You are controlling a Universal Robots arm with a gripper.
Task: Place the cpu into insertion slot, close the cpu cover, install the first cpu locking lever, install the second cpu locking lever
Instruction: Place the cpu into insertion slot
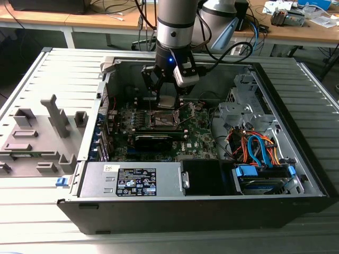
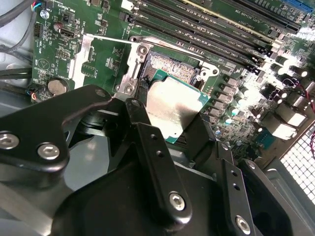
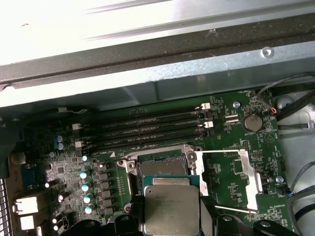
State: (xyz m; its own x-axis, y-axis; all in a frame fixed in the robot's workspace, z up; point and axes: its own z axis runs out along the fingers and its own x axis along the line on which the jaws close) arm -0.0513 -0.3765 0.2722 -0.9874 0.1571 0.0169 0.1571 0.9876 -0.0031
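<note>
The arm (image 1: 175, 24) points straight down, its tool (image 1: 167, 98) clamping the cpu (image 3: 171, 209).

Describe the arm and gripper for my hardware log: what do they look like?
The arm is a silver-grey cylinder ending in a black wrist band with a blue light. The gripper is black, built of jointed linkage bars with silver screws. A pale boxy module sits beside it.
</note>
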